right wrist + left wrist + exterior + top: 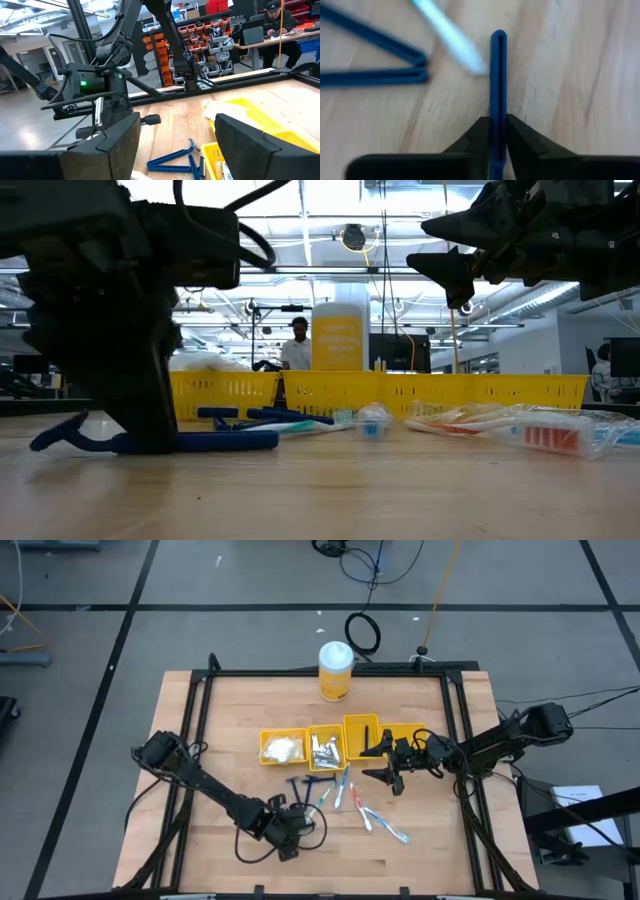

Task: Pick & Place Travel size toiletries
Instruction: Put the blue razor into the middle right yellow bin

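Observation:
A dark blue razor lies on the wooden table near its front, with my left gripper shut on its handle; in the low view this razor stretches out along the table under my left gripper. Two more razors lie just beyond it, beside slim toothbrushes. More toothbrushes lie to the right. My right gripper hangs open above the table in front of the yellow bins, holding nothing. My left gripper pinches the razor's thin handle between its two fingers, part way along its length. The fingers come steeply from above and lie across the handle. The razor lies flat on the table, its free end pointing away from the fingers.
A row of yellow bins stands mid-table; one holds white packets, another silvery sachets. A tall yellow canister with a white lid stands at the far edge. A person shows in the room behind.

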{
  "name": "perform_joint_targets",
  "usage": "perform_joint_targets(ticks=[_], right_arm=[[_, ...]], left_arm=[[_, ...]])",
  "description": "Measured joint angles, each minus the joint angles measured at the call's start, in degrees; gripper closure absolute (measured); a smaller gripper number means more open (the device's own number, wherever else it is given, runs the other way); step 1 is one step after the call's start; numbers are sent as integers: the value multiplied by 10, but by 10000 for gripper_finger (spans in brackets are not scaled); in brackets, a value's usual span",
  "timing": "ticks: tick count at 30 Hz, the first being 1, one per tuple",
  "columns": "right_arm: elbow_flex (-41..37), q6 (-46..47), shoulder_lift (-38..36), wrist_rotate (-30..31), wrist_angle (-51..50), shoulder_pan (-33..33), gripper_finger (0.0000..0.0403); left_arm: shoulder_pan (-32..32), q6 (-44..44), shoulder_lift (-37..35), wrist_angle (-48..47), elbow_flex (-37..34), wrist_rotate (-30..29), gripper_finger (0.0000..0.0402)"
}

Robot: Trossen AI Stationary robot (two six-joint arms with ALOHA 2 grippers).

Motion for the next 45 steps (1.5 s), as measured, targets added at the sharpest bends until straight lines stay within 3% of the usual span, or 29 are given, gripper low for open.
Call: perform_joint_targets(ticks=[4, 12, 18, 22, 24, 27, 31, 39, 45], right_arm=[[0, 0, 0, 0, 0, 0, 161], [0, 0, 0, 0, 0, 0, 161], [0, 0, 0, 1, 1, 1, 161], [1, -2, 0, 3, 9, 14, 161], [10, -23, 0, 3, 13, 30, 161], [33, -71, 0, 7, 9, 67, 161], [79, -135, 0, 65, -42, 115, 161], [126, -170, 0, 93, -87, 155, 161], [126, -170, 0, 92, -77, 161, 161]], left_arm=[[4, -40, -1, 3, 0, -5, 390], [-37, -22, -49, 38, -5, -91, 395], [-83, 54, -116, 90, -2, -259, 396], [-102, 152, -139, 168, -1, -426, 390], [-99, 208, -138, 210, -2, -461, 393], [-79, 264, -138, 264, -2, -465, 396], [-46, 340, -138, 335, -2, -461, 391], [26, 474, -132, 474, -2, -316, 394], [67, 486, -110, 530, -2, -238, 392]])
